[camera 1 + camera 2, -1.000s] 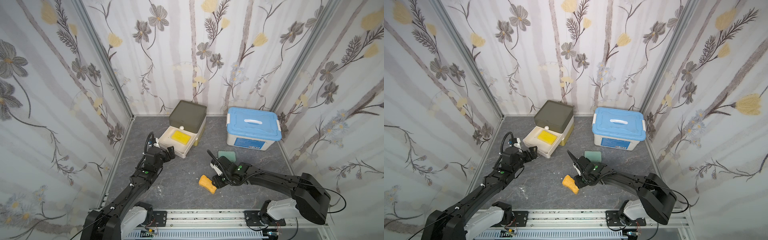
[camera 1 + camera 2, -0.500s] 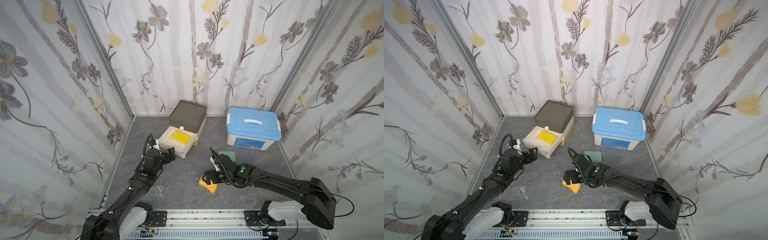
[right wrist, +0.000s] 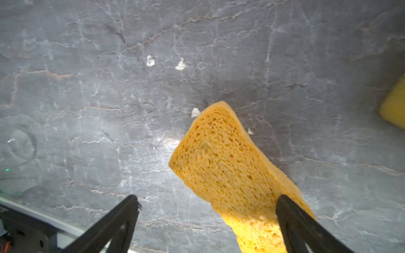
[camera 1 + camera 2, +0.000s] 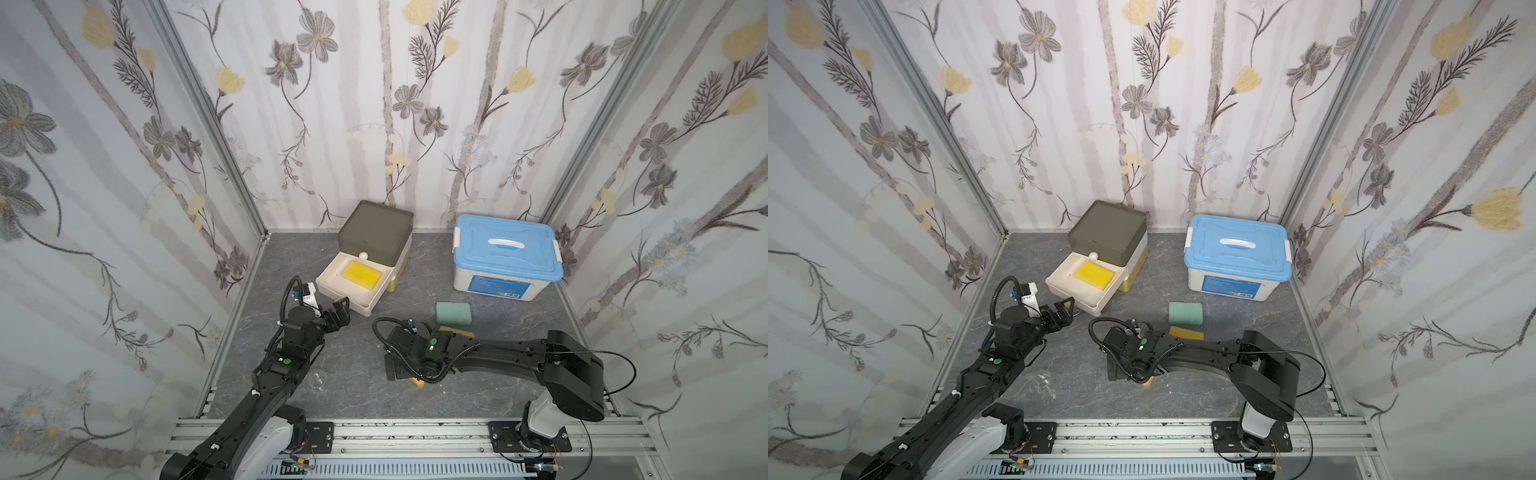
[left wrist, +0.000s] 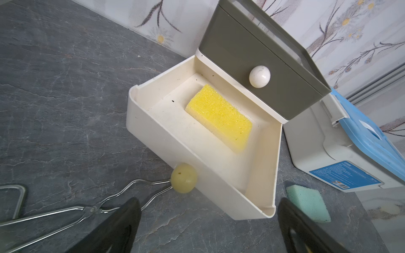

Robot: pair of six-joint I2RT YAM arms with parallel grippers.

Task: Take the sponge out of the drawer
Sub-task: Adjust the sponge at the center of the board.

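Right hand (image 3: 208,198) gapes over orange sponge (image 3: 225,162), lengthwise beneath one finger (image 3: 306,227).

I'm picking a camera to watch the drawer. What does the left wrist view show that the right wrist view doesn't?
Only left wrist: the open drawer holding a yellow sponge, a green sponge, a blue-lidded bin. Only right wrist: an orange sponge on the tabletop. Both: the tabletop and open jaws, of the left gripper and right gripper.
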